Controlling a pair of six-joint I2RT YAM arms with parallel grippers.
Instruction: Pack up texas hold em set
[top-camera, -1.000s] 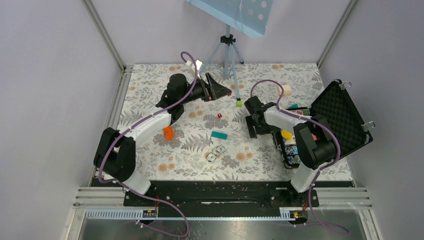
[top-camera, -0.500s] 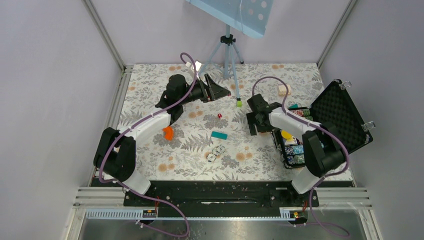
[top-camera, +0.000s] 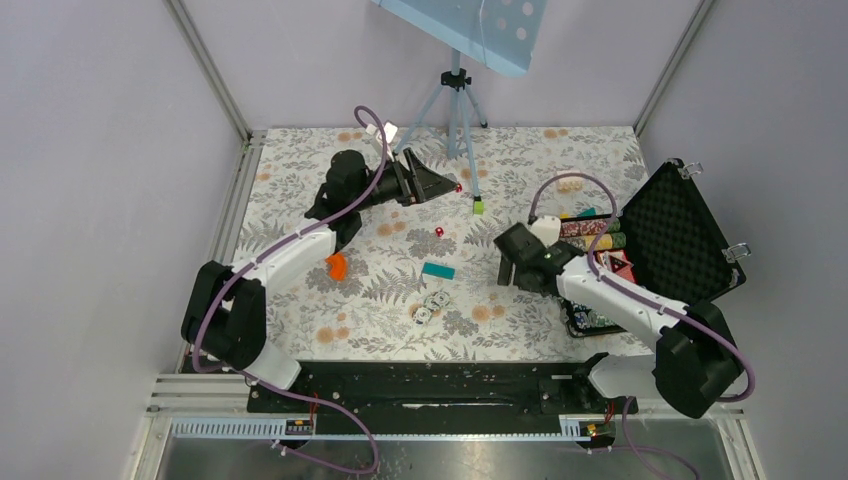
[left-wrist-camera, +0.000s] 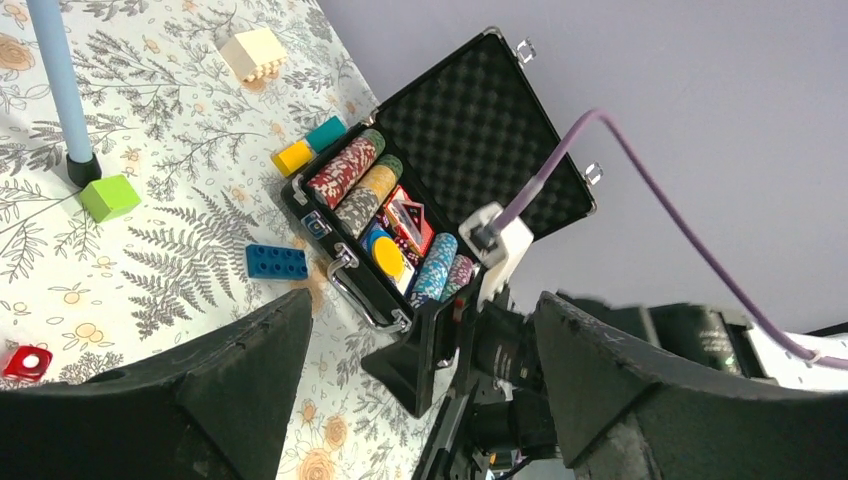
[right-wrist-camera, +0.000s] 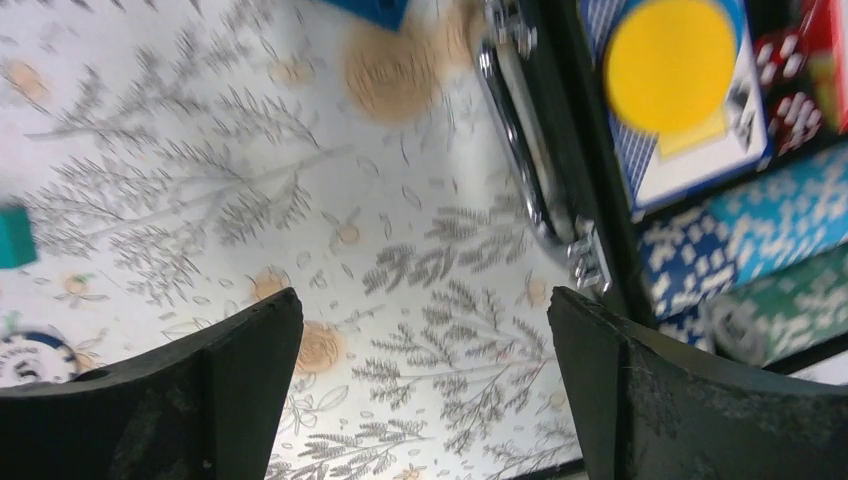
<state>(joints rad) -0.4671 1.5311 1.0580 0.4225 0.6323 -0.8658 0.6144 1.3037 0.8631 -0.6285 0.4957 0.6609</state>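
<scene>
The black textured briefcase (top-camera: 682, 238) is lying open at the right. Stiff and probably chip-heavy, it is best being taken at the lid rim. Left gripper (top-camera: 443, 184) and right gripper (top-camera: 508, 266) are being held open, empty.

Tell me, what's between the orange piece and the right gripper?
The teal brick, in the top view, sits between the orange piece and the right gripper.

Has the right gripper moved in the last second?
Yes. The right gripper has pulled back toward the robot's side of the table. It was already nearer than the green cube, and now it sits slightly nearer still.
</scene>
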